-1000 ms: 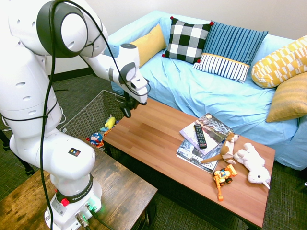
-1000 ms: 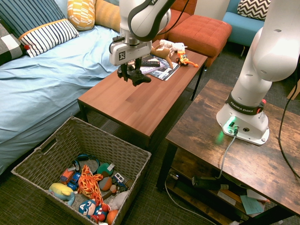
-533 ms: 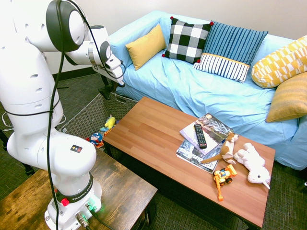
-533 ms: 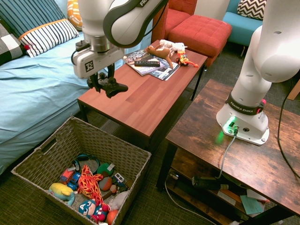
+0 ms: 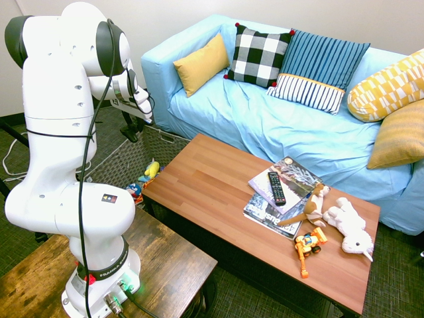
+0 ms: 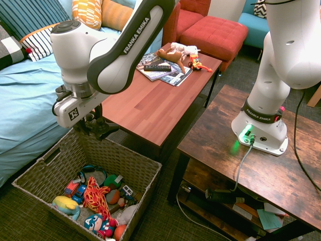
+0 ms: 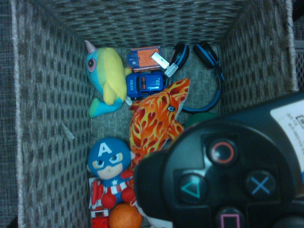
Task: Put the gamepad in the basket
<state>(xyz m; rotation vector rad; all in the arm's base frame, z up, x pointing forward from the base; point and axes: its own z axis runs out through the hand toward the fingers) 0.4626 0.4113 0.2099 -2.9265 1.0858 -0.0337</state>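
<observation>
My gripper (image 6: 94, 123) hangs over the near end of the grey woven basket (image 6: 131, 165), just past the corner of the coffee table. It is shut on the black gamepad (image 6: 100, 129), which is held in the air above the basket's opening. In the wrist view the gamepad (image 7: 228, 178) fills the lower right, its coloured button symbols facing the camera, with the basket's mesh walls (image 7: 47, 95) around the toys below. In the first exterior view the gripper (image 5: 133, 130) shows beside the arm, above the basket (image 5: 119, 162).
The basket holds a flame-patterned plush (image 6: 94, 193), a shield-hero doll (image 6: 102, 224), toy cars and headphones (image 7: 209, 71). The coffee table (image 6: 150, 108) carries magazines, a remote (image 5: 276, 187), plush animals and a toy digger (image 5: 309, 246). The blue sofa (image 5: 278, 126) stands behind.
The arm has swung off the coffee table and down to the basket, carrying the gamepad with it. The gripper has stayed shut on it throughout.
</observation>
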